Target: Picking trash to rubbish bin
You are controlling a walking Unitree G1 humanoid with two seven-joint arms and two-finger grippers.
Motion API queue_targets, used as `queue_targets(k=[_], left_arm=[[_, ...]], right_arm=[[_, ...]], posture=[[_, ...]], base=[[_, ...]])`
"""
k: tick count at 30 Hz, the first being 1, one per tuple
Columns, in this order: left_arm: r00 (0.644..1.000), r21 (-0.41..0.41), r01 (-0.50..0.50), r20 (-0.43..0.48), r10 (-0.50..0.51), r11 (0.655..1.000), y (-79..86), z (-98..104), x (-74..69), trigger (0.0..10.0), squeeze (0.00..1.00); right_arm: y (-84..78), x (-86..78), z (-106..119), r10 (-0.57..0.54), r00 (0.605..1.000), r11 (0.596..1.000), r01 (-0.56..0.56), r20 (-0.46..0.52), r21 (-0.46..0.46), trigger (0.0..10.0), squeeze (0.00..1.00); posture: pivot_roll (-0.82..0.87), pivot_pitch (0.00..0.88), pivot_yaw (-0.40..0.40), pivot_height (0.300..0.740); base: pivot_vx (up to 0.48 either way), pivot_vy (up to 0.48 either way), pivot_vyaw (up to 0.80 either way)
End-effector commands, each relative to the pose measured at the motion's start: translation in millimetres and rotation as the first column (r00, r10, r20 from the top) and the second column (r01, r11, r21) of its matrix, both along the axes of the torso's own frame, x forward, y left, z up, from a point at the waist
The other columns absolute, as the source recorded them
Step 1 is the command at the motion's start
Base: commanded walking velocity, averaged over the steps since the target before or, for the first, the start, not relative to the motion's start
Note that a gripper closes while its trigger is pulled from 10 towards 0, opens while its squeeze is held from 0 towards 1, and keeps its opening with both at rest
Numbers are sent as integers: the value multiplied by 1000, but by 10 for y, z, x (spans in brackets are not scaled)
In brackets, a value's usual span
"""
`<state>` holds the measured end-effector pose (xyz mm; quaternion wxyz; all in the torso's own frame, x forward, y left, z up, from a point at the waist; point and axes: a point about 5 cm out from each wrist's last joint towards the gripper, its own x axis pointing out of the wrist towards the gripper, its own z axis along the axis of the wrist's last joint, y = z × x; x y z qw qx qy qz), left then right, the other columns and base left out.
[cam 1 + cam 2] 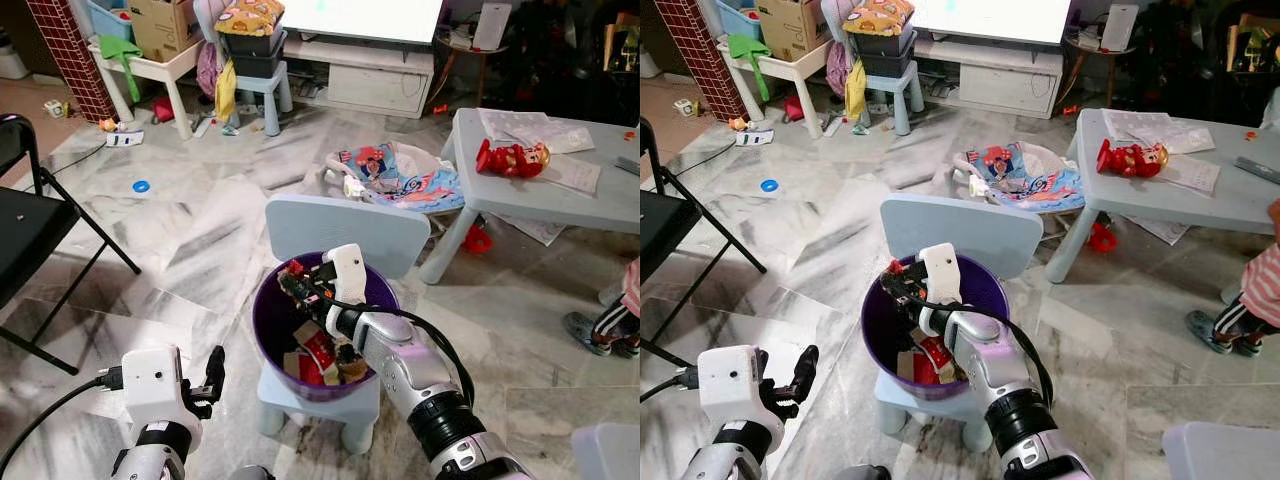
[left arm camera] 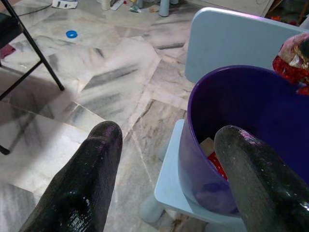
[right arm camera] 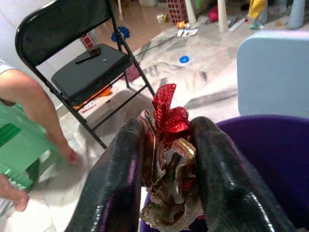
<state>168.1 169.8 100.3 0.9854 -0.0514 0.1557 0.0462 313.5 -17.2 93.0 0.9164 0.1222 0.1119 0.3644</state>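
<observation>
- Marble floor point(image 1: 200, 230) spreads around a pale blue child's chair point(image 1: 345, 232), with a grey bench point(image 1: 560, 195) off to the right.
- Purple rubbish bin point(image 1: 270, 320) stands on the chair's seat, some wrappers inside.
- Right pincer point(image 1: 292, 283) hovers over the bin's rim, closed on a crumpled red wrapper point(image 3: 166, 145), possibly foil.
- Left pincer point(image 1: 212, 378) hangs low beside the chair, fingers point(image 2: 87, 183) apart, holding nothing.

My way down into the purple bin point(image 1: 268, 310) is open. The little chair's back point(image 1: 345, 228) blocks twelve o'clock. A black chair point(image 1: 30, 225) stands at nine o'clock.
</observation>
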Motion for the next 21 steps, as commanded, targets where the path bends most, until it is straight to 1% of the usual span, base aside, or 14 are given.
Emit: queue_targets(k=[1, 5, 7, 11, 14, 17, 19, 20, 21], left_arm=[[1000, -1, 11, -6, -11, 1000, -5, 9, -8, 10000, 0], [1000, -4, 13, -7, -13, 1000, -3, 8, 30, 10000, 0], [1000, -5, 16, -4, -16, 1000, -8, 14, 48, 10000, 0], [1000, -5, 17, 0, -17, 1000, -7, 20, 77, 10000, 0], [1000, -2, 12, 11, -12, 1000, 8, 42, 124, 10000, 0], [999, 11, 10, 49, -11, 1000, 38, 104, 236, 10000, 0], [998, 14, 12, 61, -13, 1000, 42, 123, 273, 10000, 0], [993, 36, 42, 105, -45, 998, 16, 188, 386, 10000, 0], [991, 46, 51, 121, -56, 998, 4, 213, 431, 10000, 0]], right_arm=[[51, 26, 67, 4, 1000, 1000, -5, 29, 6, 10000, 1000], [19, 47, 84, -19, 998, 1000, 19, 52, 1, 10000, 1000], [-12, 62, 98, -50, 995, 999, 51, 82, -5, 10000, 1000], [-27, 66, 95, -55, 994, 998, 57, 92, -13, 10000, 1000], [-79, 105, 164, -97, 988, 995, 95, 125, 15, 10000, 1000], [-225, 183, 356, -173, 963, 985, 166, 209, 50, 10000, 1000], [-269, 202, 399, -192, 953, 981, 186, 233, 49, 10000, 1000], [-445, 248, 528, -262, 922, 965, 252, 284, 69, 10000, 1000], [-520, 262, 580, -289, 907, 957, 279, 305, 77, 10000, 1000]], posture=[[296, 138, -68, 740], [280, 134, -63, 740], [279, 133, -63, 740], [277, 127, -63, 740], [273, 120, -62, 740], [258, 104, -56, 740], [255, 101, -55, 740], [224, 82, -45, 740], [224, 82, -45, 740]], base=[[0, 0, 0], [0, 0, 0], [0, 0, 0], [0, 0, 0], [0, 0, 0], [0, 0, 0], [0, 0, 0], [0, 0, 0], [0, 0, 0]])
